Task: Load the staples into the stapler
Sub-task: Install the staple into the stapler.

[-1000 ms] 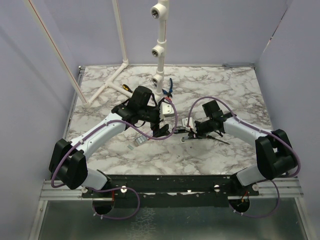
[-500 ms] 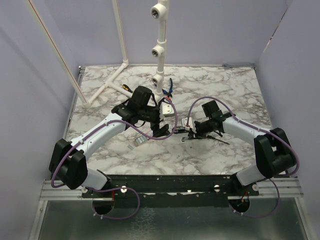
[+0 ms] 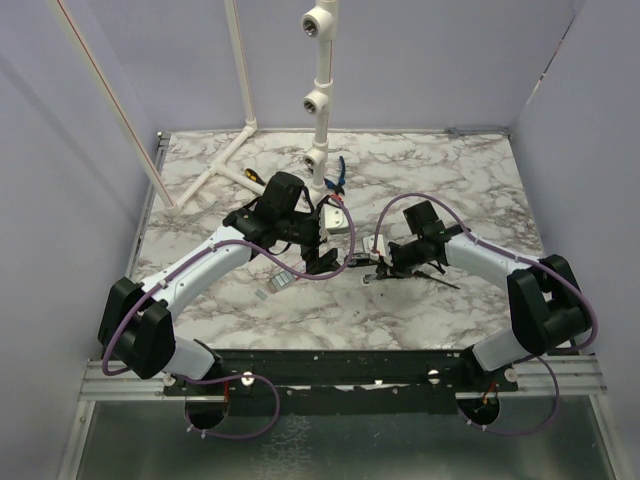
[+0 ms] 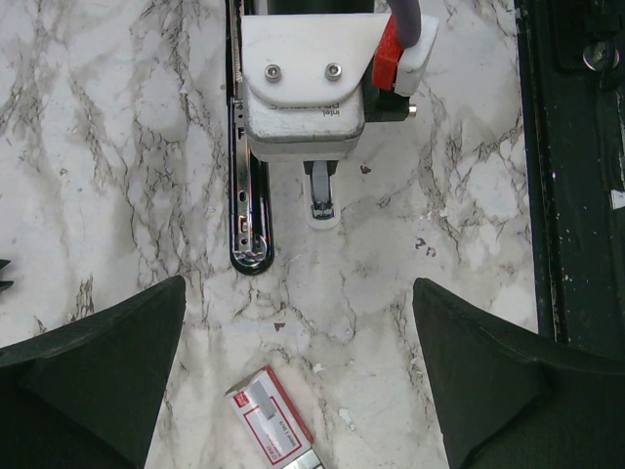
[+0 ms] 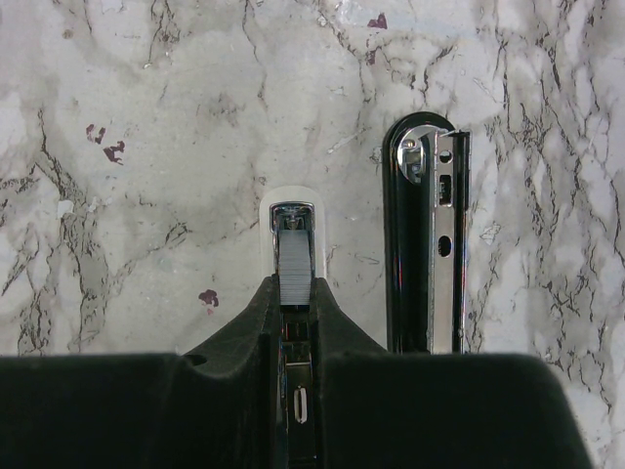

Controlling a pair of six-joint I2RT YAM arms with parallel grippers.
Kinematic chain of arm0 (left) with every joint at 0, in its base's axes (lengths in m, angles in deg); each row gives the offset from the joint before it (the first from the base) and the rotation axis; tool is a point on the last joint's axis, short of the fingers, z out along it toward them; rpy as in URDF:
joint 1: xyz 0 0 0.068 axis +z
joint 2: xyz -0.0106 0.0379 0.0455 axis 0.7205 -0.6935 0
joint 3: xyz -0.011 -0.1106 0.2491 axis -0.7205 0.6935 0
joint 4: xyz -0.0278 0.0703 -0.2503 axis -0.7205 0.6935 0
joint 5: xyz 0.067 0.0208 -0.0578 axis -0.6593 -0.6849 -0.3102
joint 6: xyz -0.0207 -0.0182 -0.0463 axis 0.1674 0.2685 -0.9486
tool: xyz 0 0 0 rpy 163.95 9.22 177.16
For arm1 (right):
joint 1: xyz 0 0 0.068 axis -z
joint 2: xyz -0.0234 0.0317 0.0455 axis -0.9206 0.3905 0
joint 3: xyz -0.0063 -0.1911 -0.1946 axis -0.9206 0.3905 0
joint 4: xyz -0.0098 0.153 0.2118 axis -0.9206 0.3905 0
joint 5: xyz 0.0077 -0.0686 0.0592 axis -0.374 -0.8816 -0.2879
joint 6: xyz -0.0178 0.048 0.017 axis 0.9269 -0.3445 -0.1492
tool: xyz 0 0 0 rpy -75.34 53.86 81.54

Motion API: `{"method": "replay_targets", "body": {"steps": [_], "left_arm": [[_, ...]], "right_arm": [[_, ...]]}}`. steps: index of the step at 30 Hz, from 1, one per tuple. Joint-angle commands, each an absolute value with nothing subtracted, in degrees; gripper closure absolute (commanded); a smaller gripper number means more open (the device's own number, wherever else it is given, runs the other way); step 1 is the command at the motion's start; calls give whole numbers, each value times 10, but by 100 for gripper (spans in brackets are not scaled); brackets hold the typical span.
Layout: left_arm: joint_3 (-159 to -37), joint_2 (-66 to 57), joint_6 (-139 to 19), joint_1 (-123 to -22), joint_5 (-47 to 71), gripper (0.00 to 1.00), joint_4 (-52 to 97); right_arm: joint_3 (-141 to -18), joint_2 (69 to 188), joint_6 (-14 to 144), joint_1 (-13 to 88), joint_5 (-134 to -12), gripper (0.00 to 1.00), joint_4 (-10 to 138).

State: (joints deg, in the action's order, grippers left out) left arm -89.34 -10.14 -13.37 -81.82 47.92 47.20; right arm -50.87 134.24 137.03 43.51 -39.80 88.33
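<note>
— What carries everything, and what closes it in?

— We see a white marbled tabletop [image 3: 450, 200] with pale lilac panels [image 3: 60, 230] on its left, far and right sides. A black rail [image 3: 350, 362] runs along the near edge, where both arms are bolted.

— Where is there open room?

— Bare marble runs toward the far right corner and along the right edge. A white pipe frame [image 3: 318, 100] stands at the far edge, from its middle to the far left corner.

— And the arms?

— The left arm [image 3: 200, 265] reaches in from the near left corner and the right arm [image 3: 490, 255] from the near right. Their tips are close together, but apart, around the middle of the tabletop.

— The pincers?

— Our left pincer [image 4: 298, 322] is spread wide and holds nothing. The box of staples [image 4: 269, 425], white with red marks, lies flat on the marble under the gap between its fingers. Our right pincer [image 5: 291, 288] is almost closed on a narrow grey strip of staples, set in a chrome channel of the stapler with a white rounded end.

— And the stapler?

— The stapler's other part, a black bar with a chrome channel, lies flat mid-tabletop. It is just beside the part with the staples and parallel to it. We cannot tell whether the two are joined.
</note>
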Motion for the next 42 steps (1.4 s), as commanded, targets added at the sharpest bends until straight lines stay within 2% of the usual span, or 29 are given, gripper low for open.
{"method": "replay_targets", "body": {"steps": [1, 24, 35, 42], "left_arm": [[-896, -108, -125, -816, 497, 1, 477], [-891, -104, -120, -816, 486, 1, 477], [-890, -104, -120, -816, 481, 1, 477], [-882, -102, -138, -815, 416, 1, 449]], "right_arm": [[-511, 1354, 1362, 438, -396, 88, 884], [-525, 1362, 1352, 438, -406, 73, 896], [-529, 1343, 1339, 438, -418, 70, 894], [-550, 1297, 1291, 452, -411, 66, 902]]}}
